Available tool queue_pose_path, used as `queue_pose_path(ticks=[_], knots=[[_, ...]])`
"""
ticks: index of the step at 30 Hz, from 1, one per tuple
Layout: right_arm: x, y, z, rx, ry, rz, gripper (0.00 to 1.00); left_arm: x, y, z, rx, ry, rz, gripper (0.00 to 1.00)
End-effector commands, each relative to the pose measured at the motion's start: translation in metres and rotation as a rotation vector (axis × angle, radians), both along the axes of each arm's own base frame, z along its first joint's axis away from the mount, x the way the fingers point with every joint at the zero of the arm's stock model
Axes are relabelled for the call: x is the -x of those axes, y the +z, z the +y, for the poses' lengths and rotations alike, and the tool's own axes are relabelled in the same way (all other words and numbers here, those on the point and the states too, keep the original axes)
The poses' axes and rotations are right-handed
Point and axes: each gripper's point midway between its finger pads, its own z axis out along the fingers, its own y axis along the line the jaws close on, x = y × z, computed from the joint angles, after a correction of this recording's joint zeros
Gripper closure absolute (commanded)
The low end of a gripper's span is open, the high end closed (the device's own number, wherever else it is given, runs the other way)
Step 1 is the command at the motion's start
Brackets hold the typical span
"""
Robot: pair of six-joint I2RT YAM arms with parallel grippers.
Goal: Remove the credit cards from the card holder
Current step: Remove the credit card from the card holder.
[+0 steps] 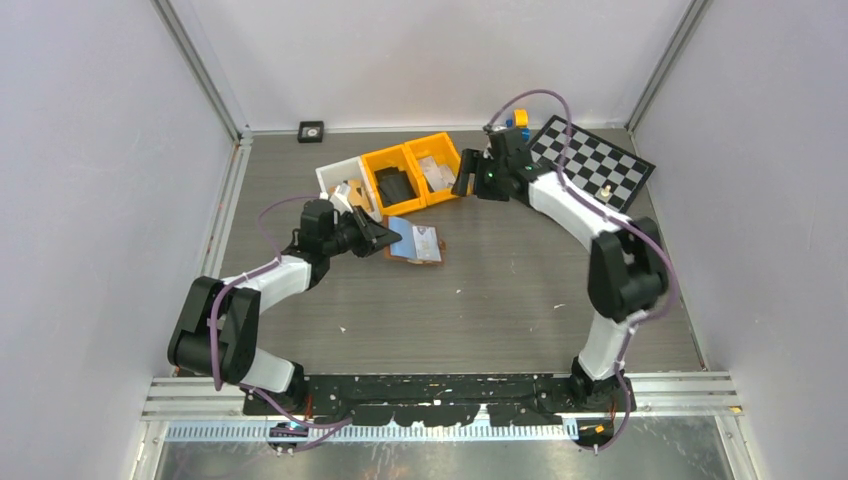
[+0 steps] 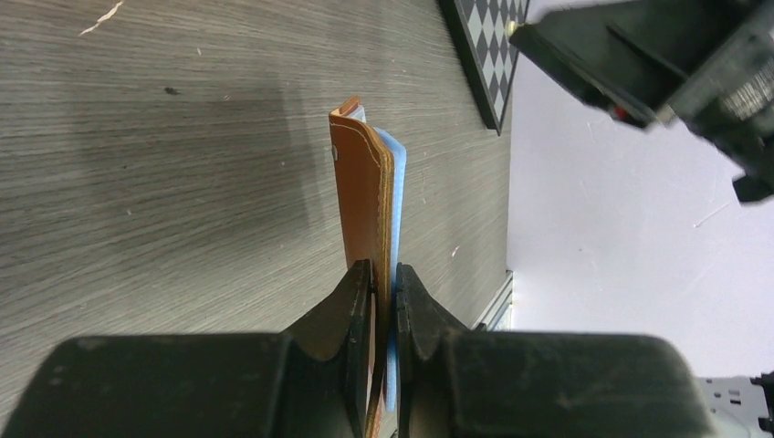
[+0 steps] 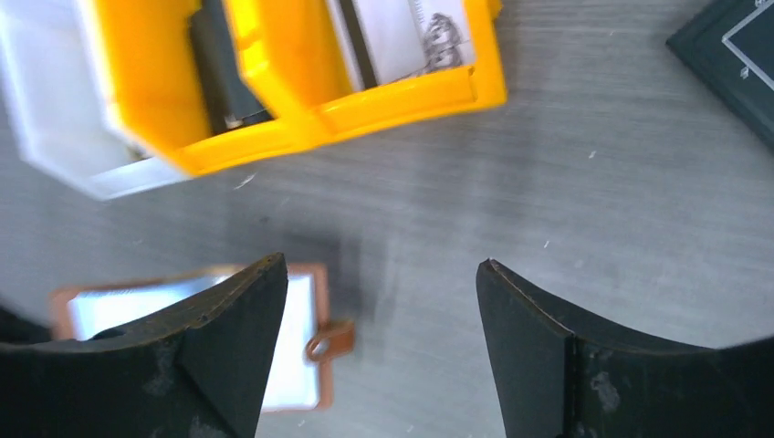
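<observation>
The reddish-brown card holder (image 1: 418, 243) is held open above the table, its pale blue inside (image 3: 297, 342) facing up and its snap tab (image 3: 330, 342) sticking out. My left gripper (image 1: 390, 238) is shut on the holder's left edge; in the left wrist view the leather (image 2: 360, 192) and blue lining (image 2: 395, 173) stand edge-on between the pinched jaws (image 2: 383, 278). My right gripper (image 3: 381, 265) hangs open and empty over bare table just in front of the right yellow bin (image 1: 438, 165). Whitish credit cards (image 3: 392, 36) with dark print lie in that bin.
A second yellow bin (image 1: 388, 182) holds a black wallet-like object (image 1: 394, 187), and a white bin (image 1: 340, 180) stands to its left. A checkerboard (image 1: 592, 165) lies at the back right. Grey walls close in the table.
</observation>
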Motion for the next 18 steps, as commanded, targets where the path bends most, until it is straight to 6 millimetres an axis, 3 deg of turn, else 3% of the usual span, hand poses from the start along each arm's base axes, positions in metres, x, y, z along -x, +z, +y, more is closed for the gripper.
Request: queue_pose_path(ticks=[1,6,9,12,18], knots=[[0.028,0.066,0.013,-0.193,-0.044,-0.178,0.19,-0.005,0.027,-0.008,0.07,-0.036,-0.12,1.0],[0.086,0.037,0.017,-0.237,0.0,-0.16,0.17,-0.007,0.042,-0.019,0.182,-0.085,-0.156,1.0],[0.101,0.038,0.015,-0.336,0.008,-0.232,0.16,-0.007,0.055,-0.026,0.271,-0.126,-0.179,1.0],[0.109,0.043,0.02,-0.374,0.043,-0.241,0.15,-0.008,0.066,-0.029,0.306,-0.156,-0.215,1.0],[0.108,0.036,0.016,-0.398,0.01,-0.26,0.18,-0.006,0.076,-0.031,0.329,-0.186,-0.257,1.0]])
